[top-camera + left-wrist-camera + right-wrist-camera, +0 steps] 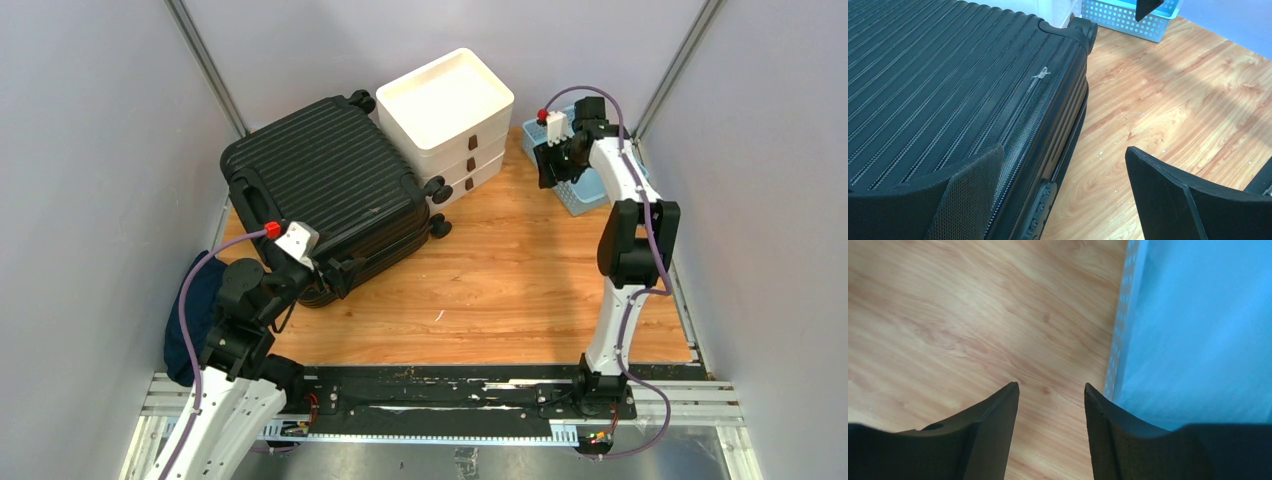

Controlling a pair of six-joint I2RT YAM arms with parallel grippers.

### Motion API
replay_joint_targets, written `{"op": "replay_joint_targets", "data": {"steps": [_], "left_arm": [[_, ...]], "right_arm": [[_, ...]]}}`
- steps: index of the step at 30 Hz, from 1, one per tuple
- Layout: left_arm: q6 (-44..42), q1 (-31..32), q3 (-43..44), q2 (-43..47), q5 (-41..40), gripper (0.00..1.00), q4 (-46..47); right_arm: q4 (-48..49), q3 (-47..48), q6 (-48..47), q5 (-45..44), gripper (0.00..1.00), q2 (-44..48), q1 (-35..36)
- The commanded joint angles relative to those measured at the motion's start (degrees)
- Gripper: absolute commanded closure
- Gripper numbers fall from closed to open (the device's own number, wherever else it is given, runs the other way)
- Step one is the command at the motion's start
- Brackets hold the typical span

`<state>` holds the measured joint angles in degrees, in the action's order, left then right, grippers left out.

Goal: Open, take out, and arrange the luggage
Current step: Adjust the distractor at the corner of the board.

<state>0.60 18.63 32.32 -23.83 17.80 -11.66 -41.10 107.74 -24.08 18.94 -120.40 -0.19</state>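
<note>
Right now your suitcase (325,195) lies flat and closed at the back left of the wooden table (520,290), ribbed shell up, with its small wheels (440,215) pointing toward the white drawer unit (447,110) just beside it. On the side wall facing you sits a lock (1040,205); its markings are too blurred to read. A small pale mark (1040,75) shows on the shell near the edge.

Your left gripper (1063,150) is at the suitcase's near corner with its fingers spread wide and nothing between them: one finger is over the shell's edge, the other over bare wood. You cannot tell whether either one touches.

Your right gripper (1051,386) is well apart from the suitcase, at the back right. Its fingers are parted and empty, above the wood right at the rim of the light-blue mesh basket (1118,340).

A dark blue cloth (195,320) lies bunched against the left wall beside the left arm. Plain grey walls close in the table on three sides, and metal rails (700,400) run along the near edge.
</note>
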Motion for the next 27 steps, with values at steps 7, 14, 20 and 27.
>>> {"op": "replay_joint_targets", "data": {"steps": [7,14,20,27], "left_arm": [[-0.30,0.35,-0.51,0.63,0.68,0.00,1.63],[-0.20,0.35,-0.66,0.42,0.92,0.00,1.73],[-0.19,0.34,-0.71,0.29,1.08,0.00,1.74],[0.01,0.35,-0.68,0.44,1.51,0.00,1.91]], "right_arm": [[-3.94,2.13,-4.16,-1.75,0.38,3.00,-2.45],[-5.53,5.28,-4.96,-8.70,0.38,-4.00,-2.44],[-5.66,5.69,-4.46,-11.68,0.59,-6.42,-2.52],[-2.88,0.99,-1.33,-15.87,0.84,-2.65,-3.30]]}}
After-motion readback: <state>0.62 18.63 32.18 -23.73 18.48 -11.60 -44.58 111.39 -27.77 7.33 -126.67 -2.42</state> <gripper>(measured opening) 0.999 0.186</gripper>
